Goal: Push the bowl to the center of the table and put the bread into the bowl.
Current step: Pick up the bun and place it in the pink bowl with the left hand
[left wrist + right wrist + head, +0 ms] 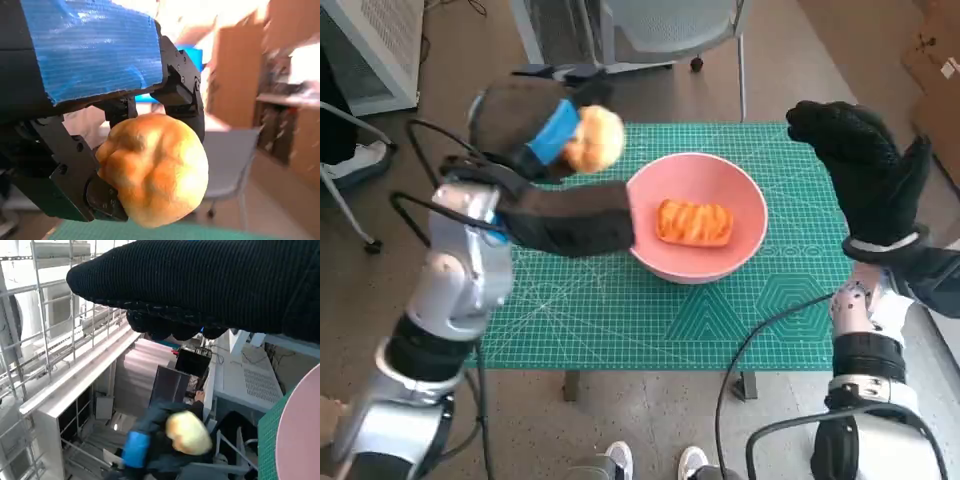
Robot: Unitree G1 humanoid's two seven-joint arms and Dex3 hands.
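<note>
1. Far left in your head view, a white vented cabinet point(375, 45) stands on the brown floor point(470, 60) beside the desk.
2. Your left hand point(535, 125), black with blue tape over its back, is raised above the left end of the desk and holds a round golden bread roll point(594, 138). In the left wrist view the black fingers point(75, 170) close around the roll point(155, 170) from both sides, and it touches nothing else.
3. The roll hangs just left of the bowl's rim and behind it, not over the bowl's opening.
4. A green cutting mat with a white grid point(620, 320) covers the desk top.
5. The round pink bowl point(740, 190) sits on the mat near the middle of the desk, slightly toward the right.
6. Inside the bowl lies an oblong glazed orange pastry point(694, 222), resting on the bottom.
7. A grey chair on casters point(660, 30) stands behind the desk.
8. Your right hand point(860, 165), in its black knitted glove, is lifted above the desk's right edge, fingers together, thumb apart, and holding nothing, apart from the bowl.
9. In the right wrist view the glove point(200, 285) spans the top, and the bowl's pink rim point(300, 430) shows at the edge.
</note>
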